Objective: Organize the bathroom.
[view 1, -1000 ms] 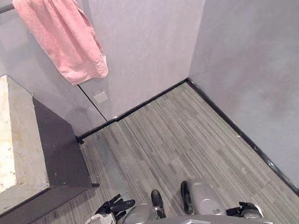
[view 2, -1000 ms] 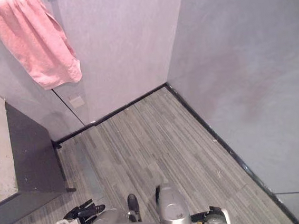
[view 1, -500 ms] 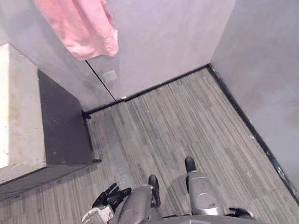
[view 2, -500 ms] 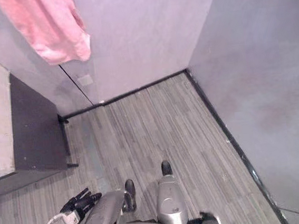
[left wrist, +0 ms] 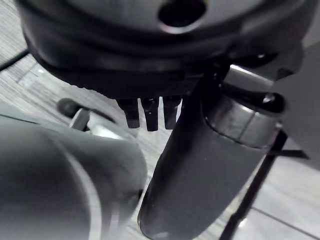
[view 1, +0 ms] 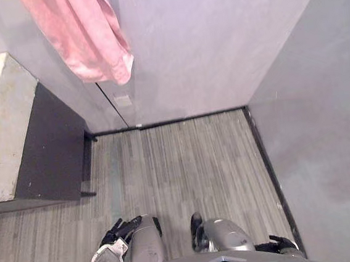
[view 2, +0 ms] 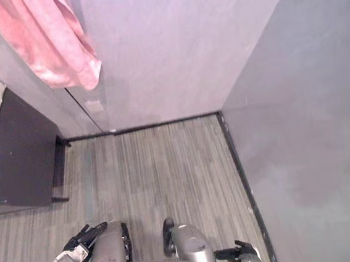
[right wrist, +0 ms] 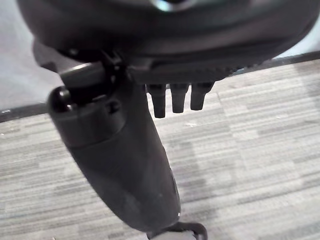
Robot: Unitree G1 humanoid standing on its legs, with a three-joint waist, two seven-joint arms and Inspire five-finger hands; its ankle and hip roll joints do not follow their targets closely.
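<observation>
— Towel? 
— Pink towel [view 1: 85, 37], hanging high on the back wall [view 1: 204, 47], lower corner dangling to the right of the table [view 1: 5, 135]. 
— Table edge? 
— Pale top, dark side panel, standing against the back wall at the left; short dark feet on the floor [view 1: 184, 161] at its front corner. 
— Room to move? 
— Open striped plank floor from the table's side across to the right wall [view 1: 325, 141]; dark baseboard [view 1: 266, 159] running along both walls and meeting in the corner. Small pale plate [view 1: 122, 101] low on the back wall beside a thin vertical seam. 
— Hands? 
— Left hand [view 1: 119, 230] low at the lower left, fingers spread and relaxed, holding nothing. Right hand [view 1: 280, 243] low by the right baseboard — fingers straight in its wrist view, nothing in them either.
</observation>
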